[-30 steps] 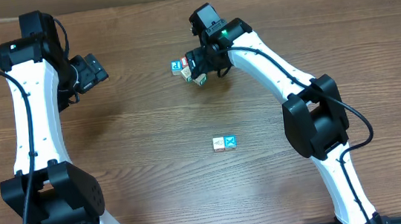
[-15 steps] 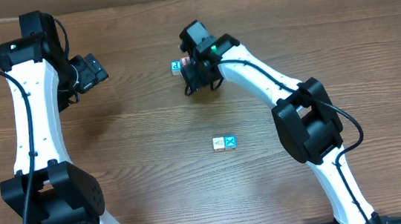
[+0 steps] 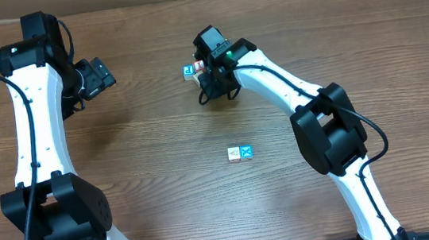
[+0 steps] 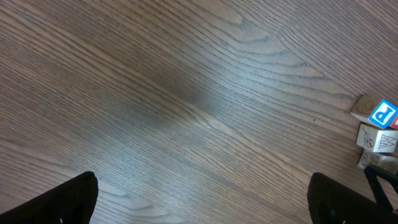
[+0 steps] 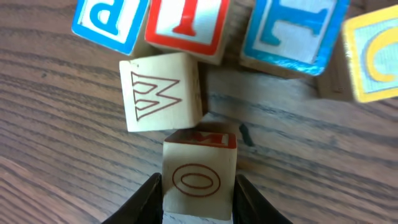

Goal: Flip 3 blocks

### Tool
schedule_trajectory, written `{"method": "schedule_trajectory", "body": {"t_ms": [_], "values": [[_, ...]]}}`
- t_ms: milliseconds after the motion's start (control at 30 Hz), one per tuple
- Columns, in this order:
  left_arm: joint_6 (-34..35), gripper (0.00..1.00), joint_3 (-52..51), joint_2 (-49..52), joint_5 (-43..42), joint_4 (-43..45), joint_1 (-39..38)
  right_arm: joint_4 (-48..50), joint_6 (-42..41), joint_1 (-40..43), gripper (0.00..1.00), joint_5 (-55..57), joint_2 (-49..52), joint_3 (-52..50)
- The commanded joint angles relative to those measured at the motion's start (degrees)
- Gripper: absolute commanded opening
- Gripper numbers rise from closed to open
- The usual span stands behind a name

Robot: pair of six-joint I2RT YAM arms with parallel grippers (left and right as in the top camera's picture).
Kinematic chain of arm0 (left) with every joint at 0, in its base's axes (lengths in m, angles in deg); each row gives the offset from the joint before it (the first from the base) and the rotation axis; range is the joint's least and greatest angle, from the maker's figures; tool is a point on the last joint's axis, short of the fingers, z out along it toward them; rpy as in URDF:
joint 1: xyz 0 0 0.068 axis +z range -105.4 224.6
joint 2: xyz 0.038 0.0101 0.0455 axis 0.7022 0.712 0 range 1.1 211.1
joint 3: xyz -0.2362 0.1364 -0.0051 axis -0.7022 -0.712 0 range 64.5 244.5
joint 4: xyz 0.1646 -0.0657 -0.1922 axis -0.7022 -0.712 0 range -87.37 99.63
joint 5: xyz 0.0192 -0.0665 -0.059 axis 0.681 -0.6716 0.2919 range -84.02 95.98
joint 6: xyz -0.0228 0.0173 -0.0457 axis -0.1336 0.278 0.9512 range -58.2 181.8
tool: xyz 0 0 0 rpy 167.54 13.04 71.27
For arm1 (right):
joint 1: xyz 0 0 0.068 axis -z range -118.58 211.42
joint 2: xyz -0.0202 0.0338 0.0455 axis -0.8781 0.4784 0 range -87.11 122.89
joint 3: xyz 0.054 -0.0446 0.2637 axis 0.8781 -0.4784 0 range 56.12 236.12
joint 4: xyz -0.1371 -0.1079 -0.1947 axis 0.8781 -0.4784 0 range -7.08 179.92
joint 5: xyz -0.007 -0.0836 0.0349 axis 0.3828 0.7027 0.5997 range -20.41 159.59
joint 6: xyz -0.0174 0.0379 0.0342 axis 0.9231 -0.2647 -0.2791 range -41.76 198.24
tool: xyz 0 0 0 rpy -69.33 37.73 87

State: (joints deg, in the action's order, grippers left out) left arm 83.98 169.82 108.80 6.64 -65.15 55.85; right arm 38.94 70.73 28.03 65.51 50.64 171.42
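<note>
At the upper left of the overhead view the left gripper (image 3: 98, 75) hangs over the bare surface (image 3: 166, 189). Its fingers (image 4: 68, 199) are spread as wide as they go and hold nothing. At top centre the right gripper (image 5: 199, 202) has narrowed. Its fingers (image 5: 148, 199) press both sides of the oval block (image 5: 199, 180), which is cream with a red outline. I cannot tell whether it is lifted.

Just above it sits a cream W cube (image 5: 161, 90). Beyond that is a row of a blue P cube (image 5: 109, 18), a red-framed cube (image 5: 186, 22), a second blue cube (image 5: 292, 31) and a yellow cube (image 5: 373, 56), cut off at the right edge. From overhead, the arm hides most of this cluster.

Right of it and lower, a cream block (image 3: 235, 154) and the blue X block (image 3: 247, 152) sit touching.
</note>
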Motion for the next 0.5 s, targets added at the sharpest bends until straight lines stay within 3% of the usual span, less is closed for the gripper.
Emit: {"method": "schedule_trajectory", "body": {"t_ms": [0,467], "values": [[0.13,1.0,1.29,0.42,-0.24,0.07,-0.39,-1.42,-0.17,0.28,0.3,0.09,-0.5,3.5],[0.13,1.0,1.29,0.42,-0.24,0.07,-0.39,-16.13,-5.95,-1.25,0.27,-0.39,-8.76,8.61]]}}
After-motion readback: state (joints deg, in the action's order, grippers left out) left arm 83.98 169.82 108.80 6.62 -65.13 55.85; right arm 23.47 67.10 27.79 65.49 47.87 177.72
